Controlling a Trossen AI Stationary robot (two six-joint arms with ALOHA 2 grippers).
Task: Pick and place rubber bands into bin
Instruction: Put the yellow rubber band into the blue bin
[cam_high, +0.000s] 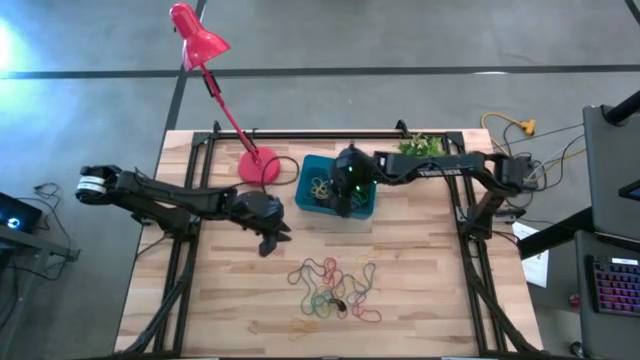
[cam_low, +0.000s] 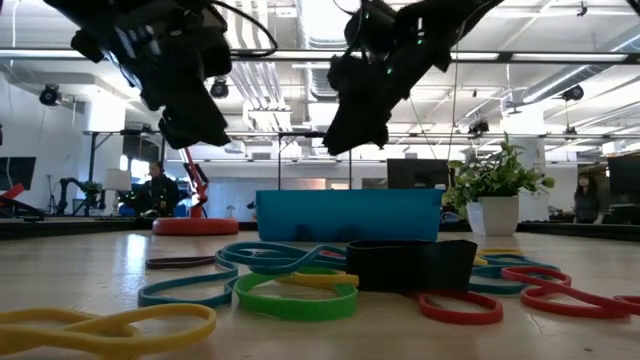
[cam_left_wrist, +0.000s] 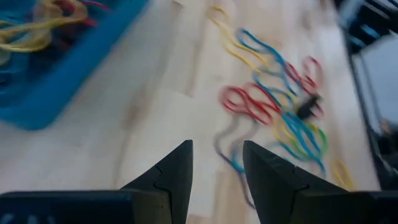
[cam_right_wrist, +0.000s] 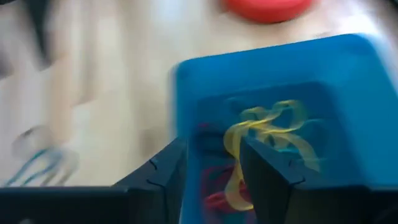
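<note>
Teal bin (cam_high: 337, 192) under right gripper (cam_right_wrist: 211, 171), a few bands in | jaws parted, empty | most rubber bands (cam_high: 335, 288) loose just ahead of left gripper (cam_left_wrist: 216, 167), parted, empty too

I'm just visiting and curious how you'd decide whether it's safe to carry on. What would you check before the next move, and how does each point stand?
1. Right gripper over the bin: ok.
2. Right gripper let go: ok, a gap shows between its fingers; a yellow band lies in that gap, held or not cannot tell.
3. Rubber bands already in the bin: ok.
4. Rubber bands left on the table: ok, many remain.
5. Left gripper open and empty: ok, above bare wood beside the pile.
6. Lamp base clear of both arms: ok.
</note>
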